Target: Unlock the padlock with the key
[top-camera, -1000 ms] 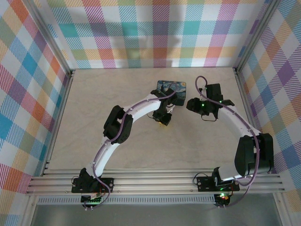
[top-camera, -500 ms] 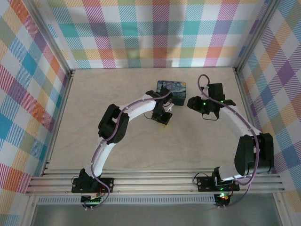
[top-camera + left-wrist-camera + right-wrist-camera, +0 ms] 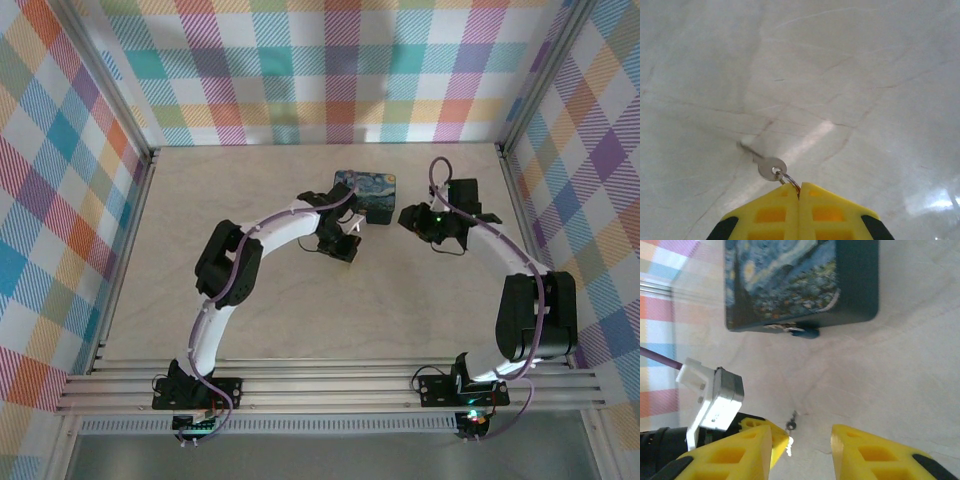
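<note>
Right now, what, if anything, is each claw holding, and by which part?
The left claw pinches the key by its small ring, the blade pointing out ahead. The right claw stands open, holding nothing.

The padlock [image 3: 804,332] is hanging at the clasp on the tin's [image 3: 790,280] front side, its shackle too blurred to tell locked from unlocked, and the tin is running off the picture's top. The key [image 3: 771,167] is blurring out along its blade, while its ring [image 3: 791,181] is disappearing between the left gripper's [image 3: 799,197] pressed-together fingers. The right gripper's [image 3: 810,440] fingers are being cut off at the bottom edge.
</note>
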Motion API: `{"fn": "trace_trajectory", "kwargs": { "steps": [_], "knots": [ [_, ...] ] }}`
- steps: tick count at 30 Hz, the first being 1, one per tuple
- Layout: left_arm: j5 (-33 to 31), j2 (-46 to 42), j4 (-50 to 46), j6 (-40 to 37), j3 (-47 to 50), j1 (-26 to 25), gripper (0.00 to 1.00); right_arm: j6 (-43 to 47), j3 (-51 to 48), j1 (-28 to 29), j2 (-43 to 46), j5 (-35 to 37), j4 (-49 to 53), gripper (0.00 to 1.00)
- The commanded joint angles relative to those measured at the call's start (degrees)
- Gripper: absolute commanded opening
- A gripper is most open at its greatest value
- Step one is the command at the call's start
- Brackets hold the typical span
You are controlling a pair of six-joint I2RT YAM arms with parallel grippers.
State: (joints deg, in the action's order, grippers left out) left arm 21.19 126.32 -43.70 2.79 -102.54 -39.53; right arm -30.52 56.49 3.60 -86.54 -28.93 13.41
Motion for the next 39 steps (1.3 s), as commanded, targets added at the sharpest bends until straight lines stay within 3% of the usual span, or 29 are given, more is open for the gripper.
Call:
{"fn": "trace_trajectory", "kwargs": {
  "steps": [1,10,15,26,39],
  "knots": [
    [5.2,-5.0,-1.2,-6.6,-2.2,0.5,0.00,-2.8,-0.7,-1.4,-0.2,-8.7,-6.7,0.37],
    [8.7,-7.6,-6.2,-11.7,-11.5,1.2,0.00,-10.3,-0.4,-3.1,-0.8,-18.4,-13.8,0.38],
    [12.1,-6.3,-10.6,-10.7,-19.6,2.6,0.00,-8.8,-3.8,-3.1,0.8,-21.9,-22.4,0.38],
    [19.7,-7.4,-14.6,-9.6,-26.7,4.4,0.00,9.9,-16.2,1.5,7.5,-17.7,-44.7,0.46],
    [23.2,-7.9,-15.5,-7.7,-27.7,4.5,0.00,30.0,-11.6,10.3,6.6,-16.6,-38.8,0.47]
  ]
}}
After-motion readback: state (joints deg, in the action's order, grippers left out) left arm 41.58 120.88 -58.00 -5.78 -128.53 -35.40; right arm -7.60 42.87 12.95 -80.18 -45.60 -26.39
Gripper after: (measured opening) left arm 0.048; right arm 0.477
